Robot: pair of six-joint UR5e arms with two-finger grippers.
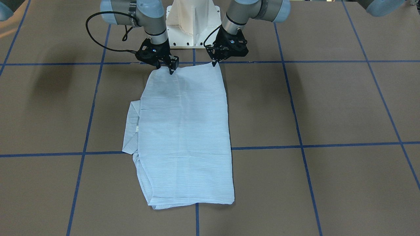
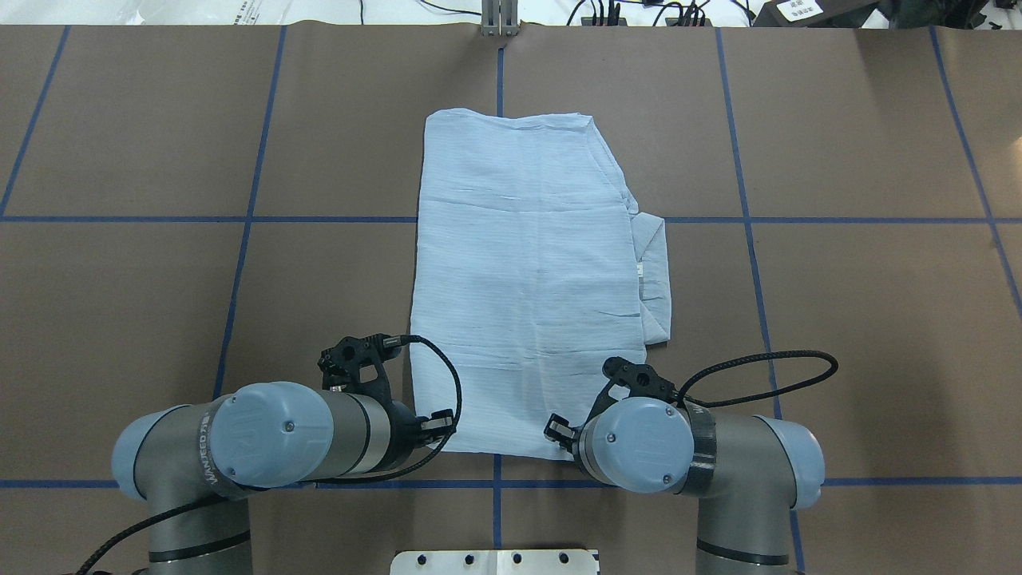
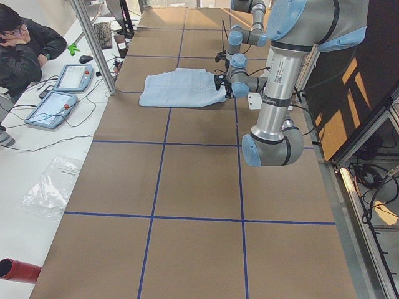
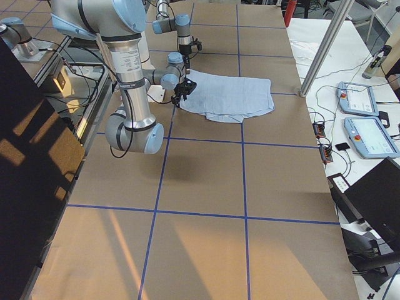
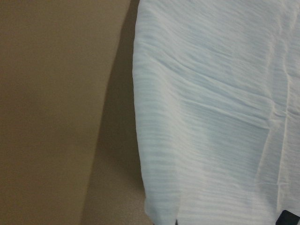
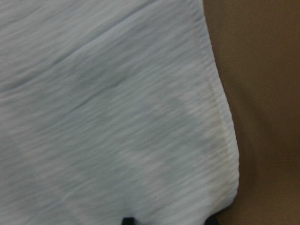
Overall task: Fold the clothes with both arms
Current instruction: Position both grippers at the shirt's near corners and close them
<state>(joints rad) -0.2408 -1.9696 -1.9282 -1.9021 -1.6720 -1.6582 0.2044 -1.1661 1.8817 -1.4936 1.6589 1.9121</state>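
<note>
The brown table [image 2: 120, 120], marked off in blue tape lines, shows in every view. The light-blue striped shirt [image 2: 527, 263] lies flat at the centre of the overhead view, already folded into a long narrow rectangle. A narrower under-layer sticks out along its right edge there.

The left arm [image 2: 263, 435] and right arm [image 2: 639, 443] come in from the bottom of the overhead frame, one to each lower corner of the shirt. In the front-facing view the left gripper [image 1: 215, 63] sits at the shirt's upper right corner and the right gripper [image 1: 166, 68] at its upper left.

In each wrist view dark fingertips [image 6: 126, 220] show at the bottom edge. The left gripper is shut and pinches the cloth, while the right is still open and closing.

The step in hand looks like taking both corners for a lengthwise fold. To do it well:
- Each gripper should catch every layer at its corner.
- The right should close too.
- They should lift evenly, so that the thin cloth does not skew or drag the under-layer out.
</note>
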